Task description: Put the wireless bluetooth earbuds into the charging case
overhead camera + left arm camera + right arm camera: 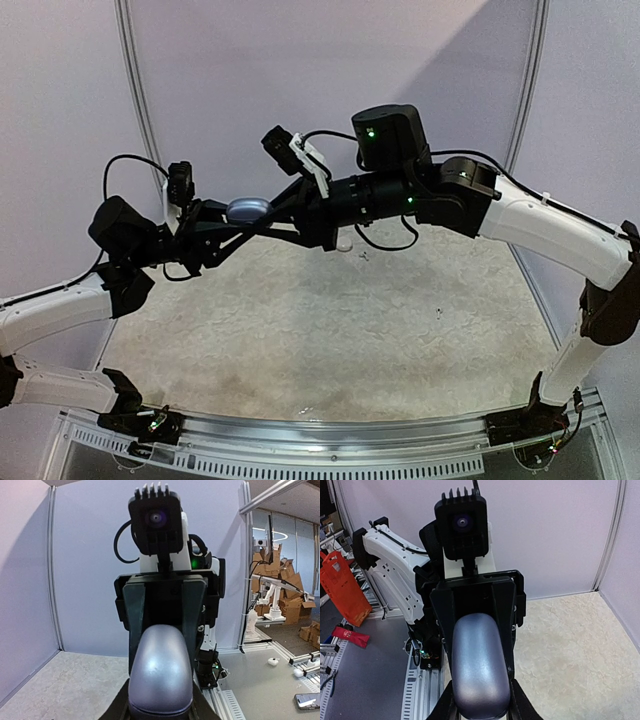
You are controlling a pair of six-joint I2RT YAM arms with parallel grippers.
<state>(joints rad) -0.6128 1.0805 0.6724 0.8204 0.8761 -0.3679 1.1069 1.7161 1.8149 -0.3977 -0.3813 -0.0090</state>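
Observation:
A grey-silver oval charging case (249, 209) hangs in mid-air above the far left of the mat, its lid closed. My left gripper (236, 216) grips it from the left and my right gripper (266, 208) from the right, the two facing each other. In the left wrist view the case (160, 667) fills the space between my fingers, with the right arm's camera behind it. In the right wrist view the case (479, 665) sits the same way. Two tiny grey specks (365, 255) (438, 316) lie on the mat; they may be the earbuds, too small to tell.
A pale mottled mat (330, 340) covers the table. A metal rail (330, 440) runs along the near edge. Beyond the table, a phone (307, 700) lies on a grey surface with cardboard boxes (292, 600) behind, and an orange bag (340, 587) stands to the side.

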